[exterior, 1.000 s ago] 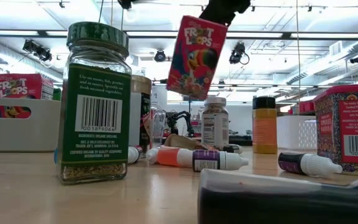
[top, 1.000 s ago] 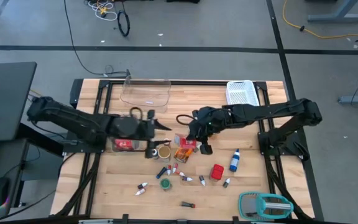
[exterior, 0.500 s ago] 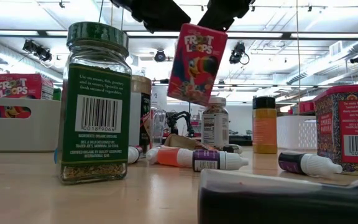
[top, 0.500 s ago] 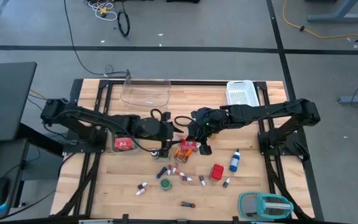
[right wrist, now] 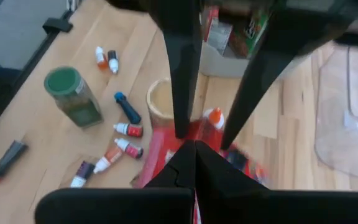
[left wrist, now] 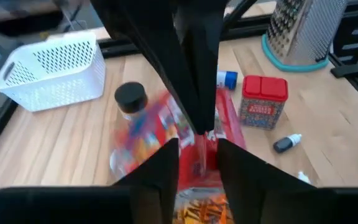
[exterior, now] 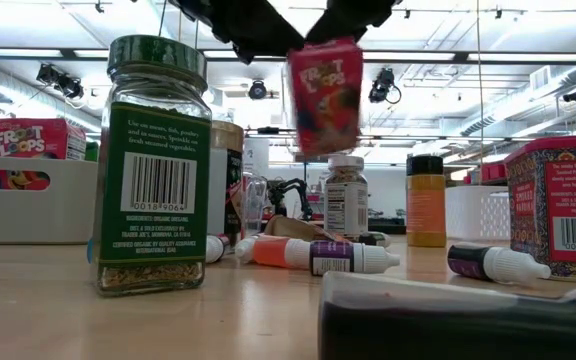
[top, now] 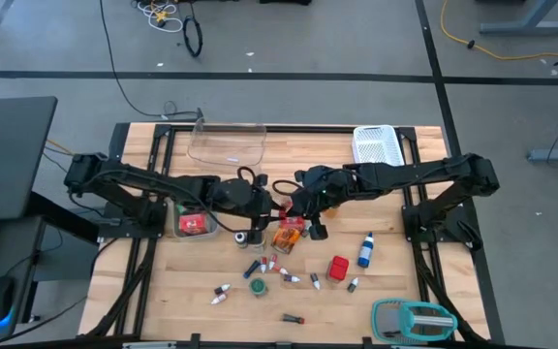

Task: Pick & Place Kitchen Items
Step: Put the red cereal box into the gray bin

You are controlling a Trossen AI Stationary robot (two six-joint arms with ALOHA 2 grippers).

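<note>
1. High view: grippers are meeting over the middle of the table. The right gripper (top: 292, 207) is holding a red cereal box (top: 290, 224) by its top edge, and the left gripper (top: 271, 206) is reaching in just beside it, which looks like a hand-over in mid-air. Around them on the table (top: 308, 160) are lying loose vials, a red tin (top: 338, 267) and a blue bottle (top: 365, 250). A grey bin (top: 198, 226) is waiting under the left arm, probably the box's destination.

2. Low view: the box (exterior: 324, 96) is hanging well clear of the tabletop, pinched from above. A green-lidded jar (exterior: 151, 165) is standing upright in the foreground.

3. Left wrist view: the left fingers (left wrist: 163, 168) are standing on either side of the box's (left wrist: 225, 130) edge, with the right gripper's dark fingers coming between them. Whether the left fingers are already clamping the box I cannot tell.

4. Right wrist view: the right fingers (right wrist: 191, 165) are pressed fully together on the box's (right wrist: 163, 152) thin edge, carrying its weight so the other arm can take it.
</note>
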